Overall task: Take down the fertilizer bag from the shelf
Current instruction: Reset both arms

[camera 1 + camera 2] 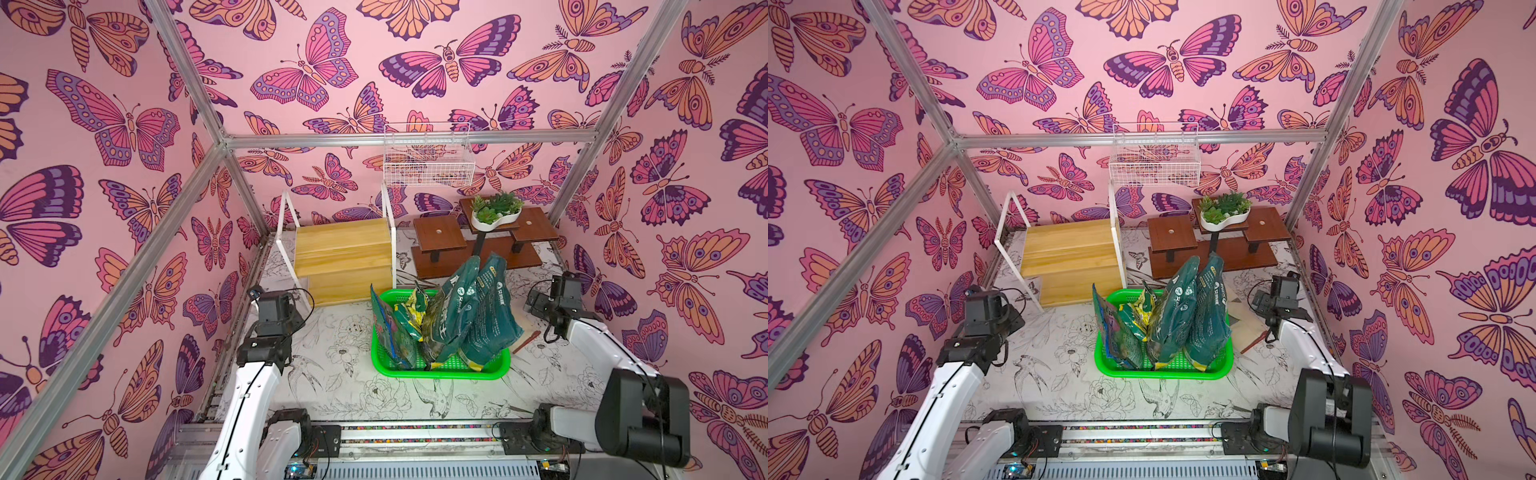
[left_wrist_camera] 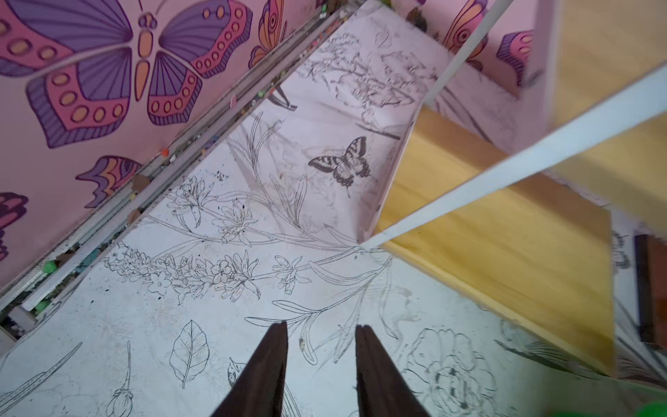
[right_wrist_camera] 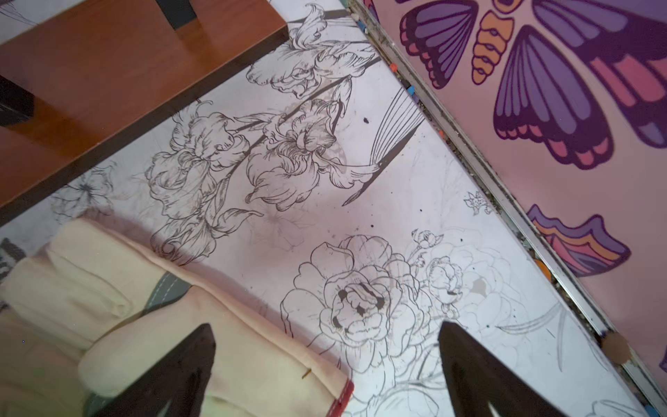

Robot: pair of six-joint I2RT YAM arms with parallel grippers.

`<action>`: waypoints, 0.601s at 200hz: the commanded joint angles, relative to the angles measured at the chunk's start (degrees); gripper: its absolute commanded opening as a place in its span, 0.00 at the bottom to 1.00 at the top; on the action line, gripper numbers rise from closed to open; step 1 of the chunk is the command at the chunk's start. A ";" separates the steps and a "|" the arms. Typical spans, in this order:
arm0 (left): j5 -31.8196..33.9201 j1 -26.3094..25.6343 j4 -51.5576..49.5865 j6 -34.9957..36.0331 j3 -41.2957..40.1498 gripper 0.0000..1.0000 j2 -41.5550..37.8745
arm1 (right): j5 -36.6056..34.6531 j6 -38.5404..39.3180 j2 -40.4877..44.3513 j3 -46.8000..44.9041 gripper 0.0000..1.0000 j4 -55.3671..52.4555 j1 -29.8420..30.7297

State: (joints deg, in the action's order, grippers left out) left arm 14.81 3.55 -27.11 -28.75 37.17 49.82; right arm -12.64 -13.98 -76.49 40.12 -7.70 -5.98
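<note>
The left gripper (image 2: 321, 326) hangs over open table (image 2: 144, 343) near the front leg of the shelf (image 2: 505, 234), its jaws narrowly apart with nothing between them. The right gripper (image 3: 326, 326), spread wide and holding nothing, hangs between the edge of the stand (image 3: 108, 72), a cream cloth (image 3: 108, 289) and the right wall. The dark green bags (image 1: 486, 316) stand off the shelf in the basket (image 1: 440, 372) mid-table, just beside the shelf's front right corner; their print is too small to tell which is fertilizer, and in both top views each wrist hides its own fingertips.
</note>
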 commanded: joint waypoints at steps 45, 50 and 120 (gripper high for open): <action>4.33 1.27 48.74 17.87 -15.24 0.74 15.57 | 1.24 6.30 -4.35 -9.72 0.99 32.61 1.31; 3.11 1.31 49.26 18.54 -14.63 0.75 17.74 | 2.02 6.92 -4.08 -10.92 0.99 35.38 1.39; -9.05 0.24 76.39 22.68 -16.27 0.78 36.40 | 2.36 15.52 -9.20 -20.71 0.99 60.00 7.23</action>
State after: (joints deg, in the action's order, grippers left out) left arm 13.93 5.26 34.61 -10.41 22.44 82.48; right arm -10.39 -2.17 -86.59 19.31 45.15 0.19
